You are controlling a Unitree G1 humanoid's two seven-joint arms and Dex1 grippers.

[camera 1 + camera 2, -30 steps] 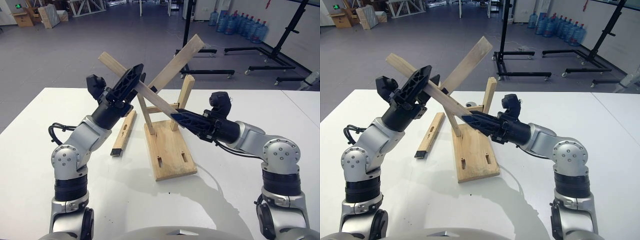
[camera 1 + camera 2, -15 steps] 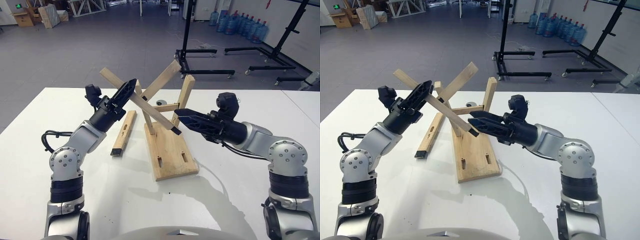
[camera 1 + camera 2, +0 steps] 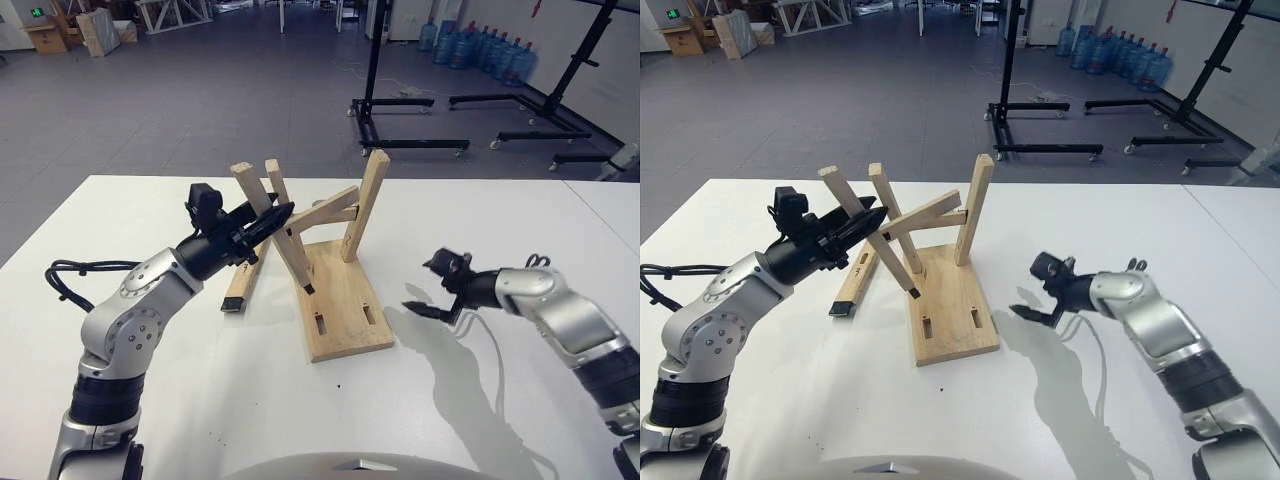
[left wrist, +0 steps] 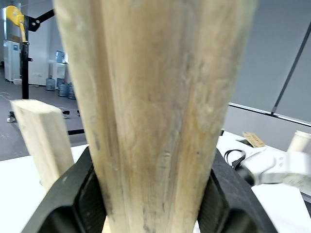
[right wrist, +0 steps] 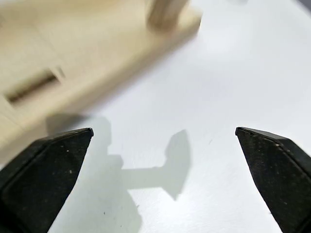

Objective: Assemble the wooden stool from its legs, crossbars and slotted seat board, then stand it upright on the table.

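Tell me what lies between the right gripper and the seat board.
Only bare table separates the right gripper from the seat board; the left eye view shows it.

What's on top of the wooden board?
An upright leg and a leaning leg, joined by a crossbar, stand on the seat board. The held leg in the left gripper hides part of the leaning one.

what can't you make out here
- Left wrist view: the held leg blocks the board.
- Right wrist view: the board is blurred and cut off by the edge.
- Eye views: the left pincer hides the far end of the loose bar.
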